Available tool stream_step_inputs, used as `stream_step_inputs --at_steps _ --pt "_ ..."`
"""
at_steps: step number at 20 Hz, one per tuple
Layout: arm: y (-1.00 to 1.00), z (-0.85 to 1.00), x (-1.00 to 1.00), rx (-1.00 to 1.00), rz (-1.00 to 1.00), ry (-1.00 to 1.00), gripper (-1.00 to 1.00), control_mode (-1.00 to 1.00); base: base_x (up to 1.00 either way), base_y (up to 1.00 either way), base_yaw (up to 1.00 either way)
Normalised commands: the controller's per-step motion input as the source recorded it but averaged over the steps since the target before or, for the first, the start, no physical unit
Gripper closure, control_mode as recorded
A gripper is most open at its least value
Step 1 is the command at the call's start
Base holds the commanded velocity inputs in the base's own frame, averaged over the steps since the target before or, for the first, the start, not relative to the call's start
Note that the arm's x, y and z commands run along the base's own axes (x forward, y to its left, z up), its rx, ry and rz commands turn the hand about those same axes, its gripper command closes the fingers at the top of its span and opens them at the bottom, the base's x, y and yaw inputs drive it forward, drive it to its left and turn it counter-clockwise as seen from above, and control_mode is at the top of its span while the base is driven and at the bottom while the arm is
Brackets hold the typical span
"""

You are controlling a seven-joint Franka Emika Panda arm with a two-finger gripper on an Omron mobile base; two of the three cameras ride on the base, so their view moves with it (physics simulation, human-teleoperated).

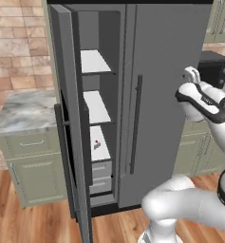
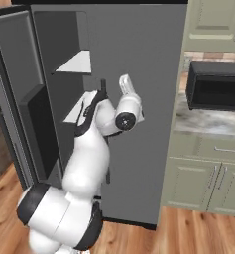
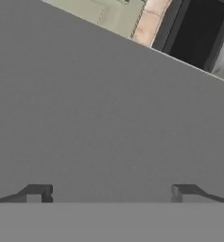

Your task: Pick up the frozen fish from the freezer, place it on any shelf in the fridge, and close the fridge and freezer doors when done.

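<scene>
Grey fridge door fills my claw's outlook, jaws spread wide and empty; the open freezer lies off to its left. I judge the frozen fish sits there, too small to pick out.

Two refrigerator doors are counted: one freezer door swung open and one fridge door shut, the latter bearing one vertical bar handle. Three narrow white shelves are counted inside the freezer, with two grey drawers seen beneath them. One small red-and-white item is counted on the lowest shelf. One black microwave is counted, and one marble counter beside the freezer. One gripper is counted, with two fingertips spread wide.
</scene>
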Motion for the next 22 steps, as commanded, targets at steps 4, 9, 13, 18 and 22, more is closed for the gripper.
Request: stream_step_inputs --at_steps 4,9,13,18,22 --pt "0.62 0.26 -1.00 -0.18 0.02 0.12 -1.00 -1.00 0.00 0.00 0.00" --pt "0.99 0.21 -1.00 -0.28 0.08 0.16 -1.00 -1.00 0.00 0.00 0.00" --pt "1.00 0.04 -1.00 -0.32 0.02 0.15 -1.00 -1.00 0.00 0.00 0.00" --pt "1.00 0.00 -0.85 -0.38 -0.03 0.16 -1.00 -1.00 0.00 0.00 0.00" --pt "1.00 0.00 -0.62 -0.35 -0.15 0.23 -1.00 -1.00 0.00 0.00 0.00"
